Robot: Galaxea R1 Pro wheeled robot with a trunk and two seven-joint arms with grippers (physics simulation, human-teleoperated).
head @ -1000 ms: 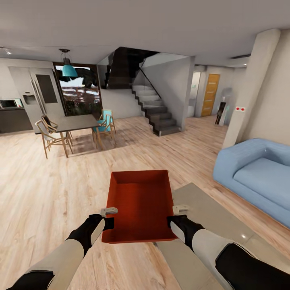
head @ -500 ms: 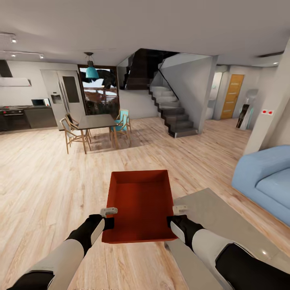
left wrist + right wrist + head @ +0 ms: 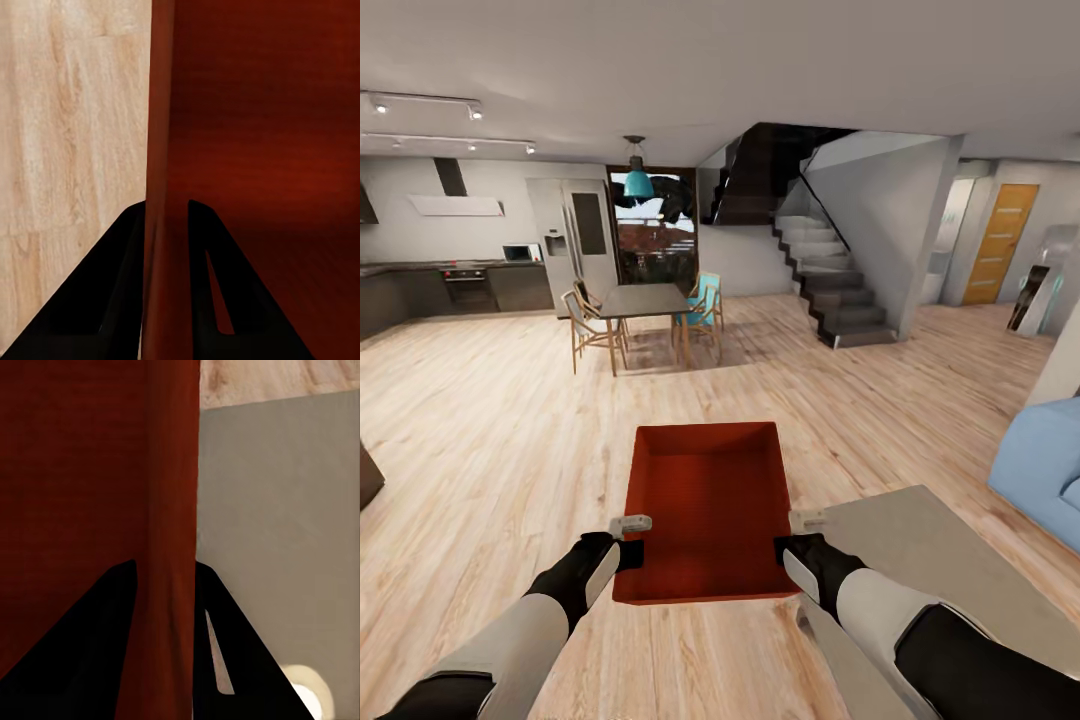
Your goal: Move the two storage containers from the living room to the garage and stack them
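Observation:
An orange-red storage container [image 3: 705, 510] hangs level in front of me over the living room's light wood-plank floor [image 3: 490, 440]. My left gripper [image 3: 628, 523] is shut on its left wall, and my right gripper [image 3: 808, 520] is shut on its right wall. In the left wrist view the black fingers [image 3: 116, 292] pinch the thin red wall of the storage container [image 3: 255, 150] from both sides. The right wrist view has the same pinch: black fingers [image 3: 247, 652] around the wall of the storage container [image 3: 82, 487]. The bin is empty inside.
A low grey table [image 3: 950, 580] lies under my right arm. The blue sofa [image 3: 1045, 475] is at the far right. Ahead stand a dining table with chairs [image 3: 645, 315], a staircase [image 3: 840, 290], a kitchen [image 3: 460, 270] at the left, and an orange door [image 3: 998, 245].
The whole view has swung left: the sofa slid toward the right edge and the kitchen came into sight. The container and both grippers hold the same pose.

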